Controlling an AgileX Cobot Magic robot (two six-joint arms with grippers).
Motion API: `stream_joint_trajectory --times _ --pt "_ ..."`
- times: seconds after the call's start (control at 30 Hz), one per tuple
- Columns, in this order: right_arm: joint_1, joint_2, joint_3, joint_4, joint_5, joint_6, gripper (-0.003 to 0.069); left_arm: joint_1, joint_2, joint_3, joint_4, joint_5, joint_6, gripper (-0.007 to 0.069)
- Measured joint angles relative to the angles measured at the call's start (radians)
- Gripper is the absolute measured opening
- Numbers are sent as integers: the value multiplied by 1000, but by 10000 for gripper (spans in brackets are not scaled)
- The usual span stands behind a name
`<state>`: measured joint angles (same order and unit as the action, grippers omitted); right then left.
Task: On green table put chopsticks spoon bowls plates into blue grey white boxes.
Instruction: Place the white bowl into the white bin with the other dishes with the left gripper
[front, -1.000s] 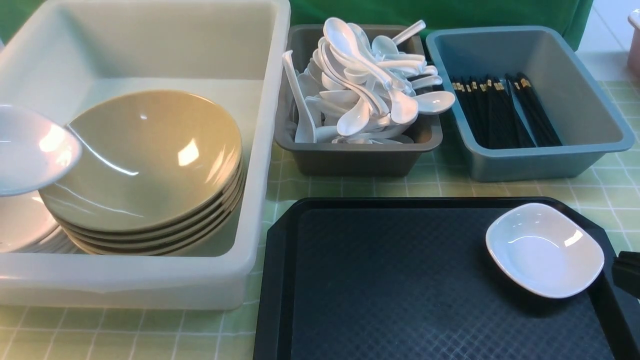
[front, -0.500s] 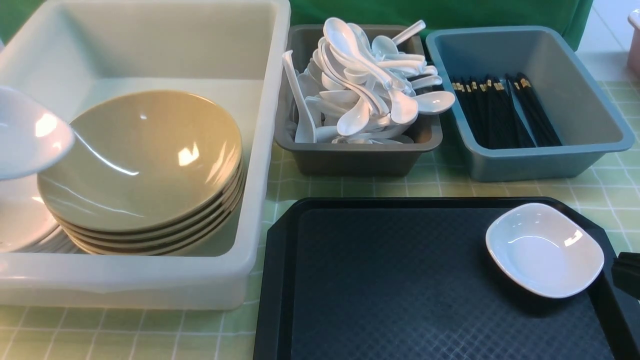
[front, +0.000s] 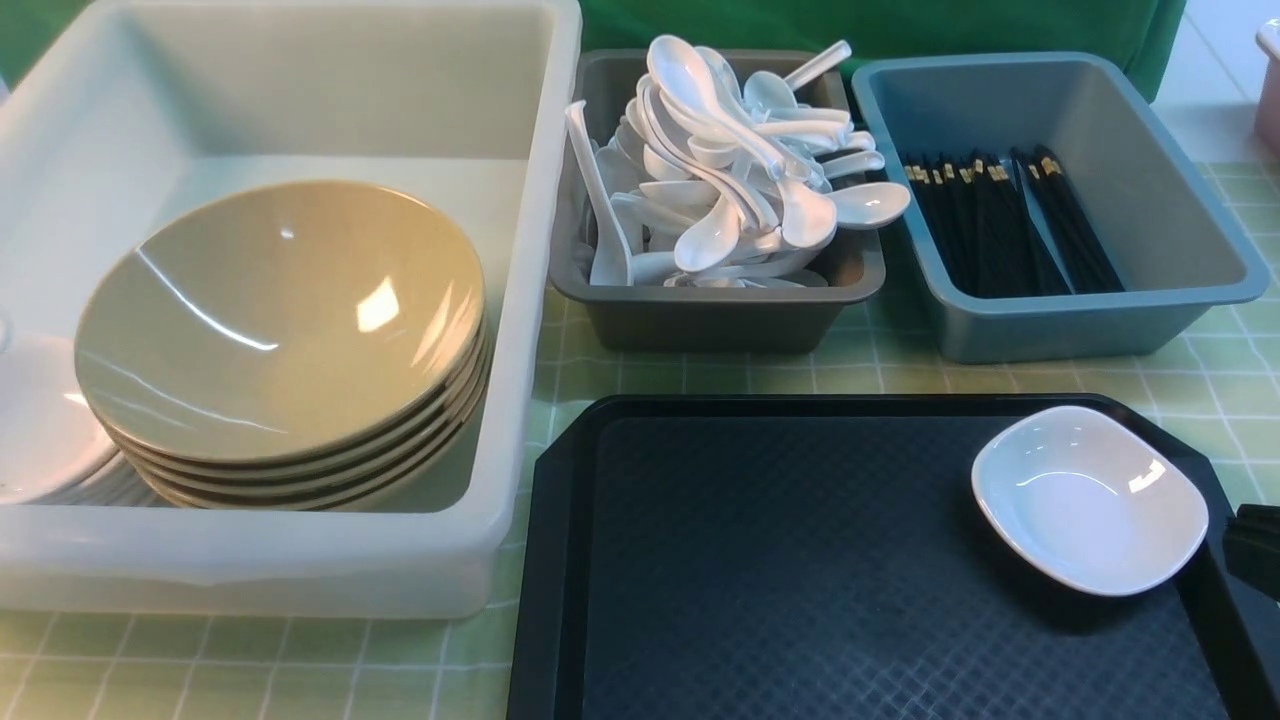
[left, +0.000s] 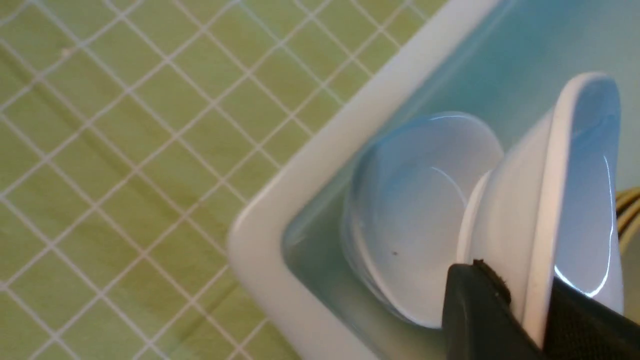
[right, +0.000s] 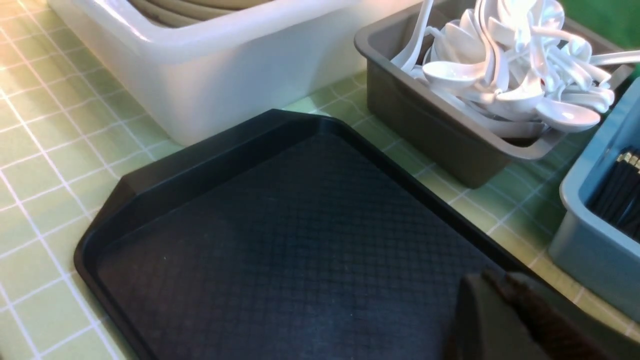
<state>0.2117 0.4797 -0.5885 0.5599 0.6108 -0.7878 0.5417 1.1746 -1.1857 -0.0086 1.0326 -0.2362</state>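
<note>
Front view: the held plate (left: 550, 200) was hanging over the left end of the white box (front: 300, 560) a second ago, partly in front of the bowls (front: 280, 320). It has now slid out past the left frame edge and the bowls are fully exposed. Reads as the left arm carrying it to the plate stack (front: 40, 440) in the box's near-left corner; drop-off is close but not done. Spoons (front: 740, 170) are piled in the grey box (front: 700, 320) and chopsticks (front: 1000, 230) lie in the blue box (front: 1060, 325). One tray plate (front: 1090, 500) is left on the tray (front: 800, 560), near its right rim. The right gripper (front: 1255, 545) sits just beside it, position unchanged. Left wrist view: the left gripper (left: 525, 290) has its jaws pinching the held plate by the rim. The plate is steeply tilted above the stack, over the box corner. Box walls are close on two sides and the bowls' edge shows just past the plate, so room is tight. It probably needs levelling before release, or it could land on edge or clip a wall. Right wrist view: right jaws are pressed together on nothing, over the tray's edge, with the tray plate out of shot. The tray floor here is bare, and the grey and blue boxes stand close behind it with a strip of green surface (right: 505, 210) between.
</note>
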Motion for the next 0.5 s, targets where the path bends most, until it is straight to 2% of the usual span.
stream_joint_trajectory --times 0.5 --pt "0 0 0 0 0 0 47 0 214 3 -48 -82 11 15"
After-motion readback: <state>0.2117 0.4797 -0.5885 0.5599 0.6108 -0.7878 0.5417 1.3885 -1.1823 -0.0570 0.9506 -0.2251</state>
